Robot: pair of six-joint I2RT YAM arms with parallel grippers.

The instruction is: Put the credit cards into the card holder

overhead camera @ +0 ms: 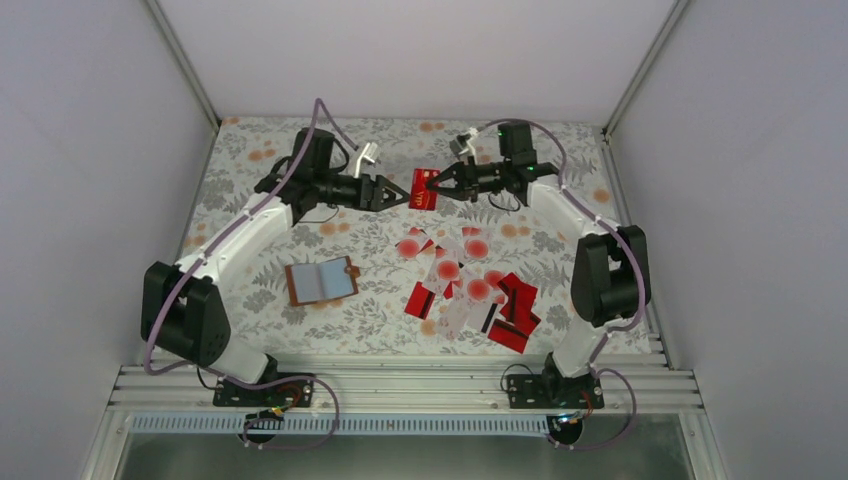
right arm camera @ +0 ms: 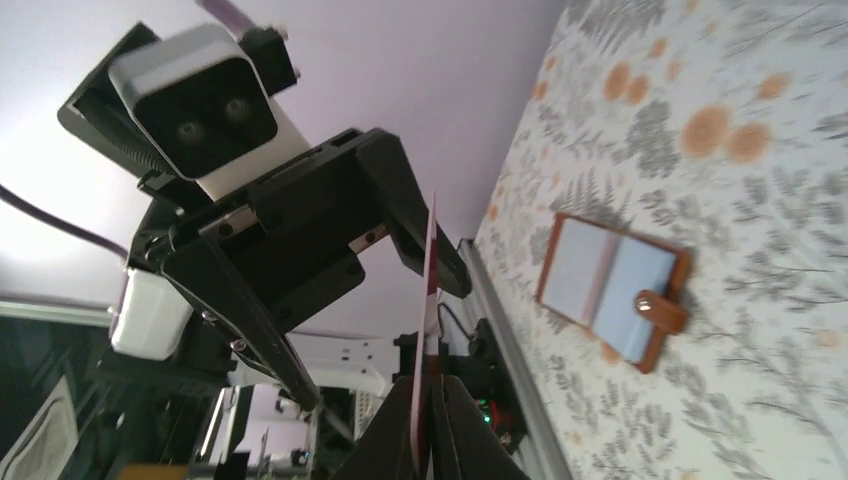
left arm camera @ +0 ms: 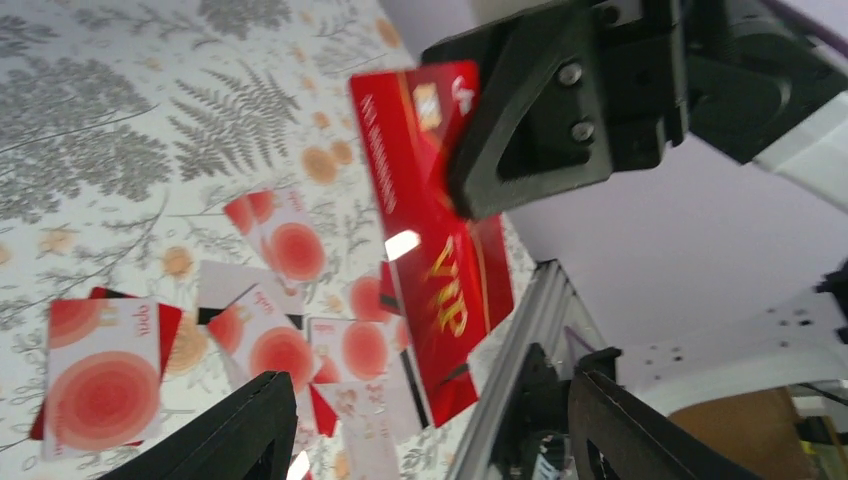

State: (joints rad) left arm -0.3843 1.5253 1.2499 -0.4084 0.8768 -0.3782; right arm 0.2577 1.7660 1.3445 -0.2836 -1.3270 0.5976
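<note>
A thin, glossy red card (overhead camera: 424, 188) with gold lettering is held above the floral cloth (overhead camera: 250, 160), its right edge clamped in the right gripper (overhead camera: 440, 186). The left gripper (overhead camera: 395, 192) has its jaws apart just beside the card's other edge. The brown card holder (overhead camera: 321, 281) lies open and flat, well apart from the scattered cards (overhead camera: 470, 285)

A table (overhead camera: 240, 165) under a pale cloth printed with grey ferns and orange blossoms carried the day's clutter. A small brown leather-like folding card holder (overhead camera: 320, 281) lay open, blue-grey pockets up, nearer the arm bases than the left gripper (overhead camera: 400, 191) and off to its left. A loose, overlapping heap of thin red and white, red-blotched credit cards (overhead camera: 470, 285) lay below the right gripper (overhead camera: 441, 186), toward that arm's base.
</note>
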